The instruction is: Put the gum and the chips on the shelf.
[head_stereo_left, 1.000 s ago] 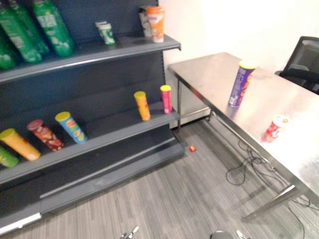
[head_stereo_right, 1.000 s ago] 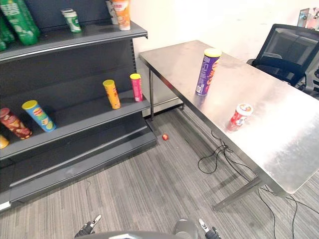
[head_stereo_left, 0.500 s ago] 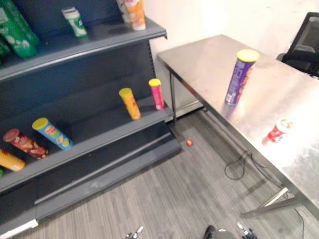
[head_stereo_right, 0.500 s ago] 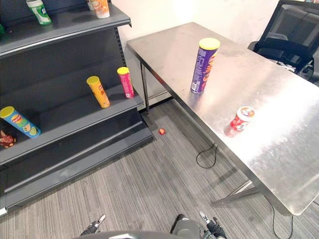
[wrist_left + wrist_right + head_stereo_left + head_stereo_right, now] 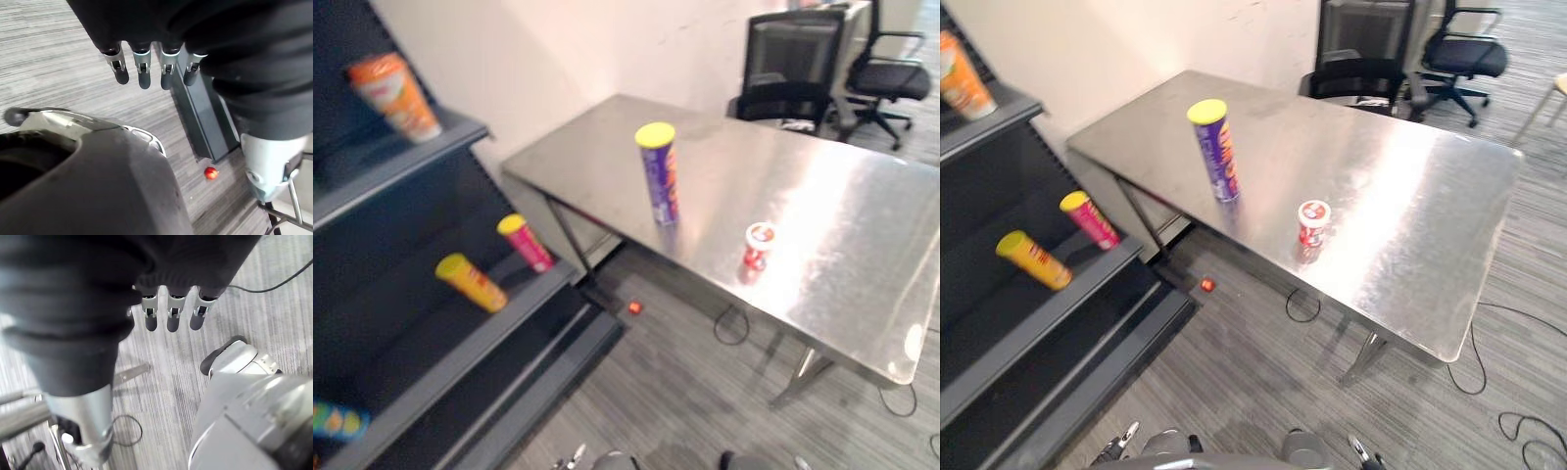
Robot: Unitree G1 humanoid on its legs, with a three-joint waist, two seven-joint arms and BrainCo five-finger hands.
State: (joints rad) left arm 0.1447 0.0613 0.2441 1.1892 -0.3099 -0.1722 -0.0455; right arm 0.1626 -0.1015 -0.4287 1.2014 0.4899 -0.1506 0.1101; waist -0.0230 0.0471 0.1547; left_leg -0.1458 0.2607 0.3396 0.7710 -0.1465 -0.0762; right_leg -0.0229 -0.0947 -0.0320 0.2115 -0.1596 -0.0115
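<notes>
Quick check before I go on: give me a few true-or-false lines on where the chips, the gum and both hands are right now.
1. The chips stand upright on the table. True.
2. The gum is on the shelf. False: it stands on the table, apart from the chips.
3. The left hand holds the gum. False: its fingers are straight and hold nothing.
4. The right hand is open and empty. True.
5. A small red ball lies on the floor by the shelf. True.

No lettering is legible on the chips can (image 5: 1219, 157) or the gum tub (image 5: 1312, 223).
</notes>
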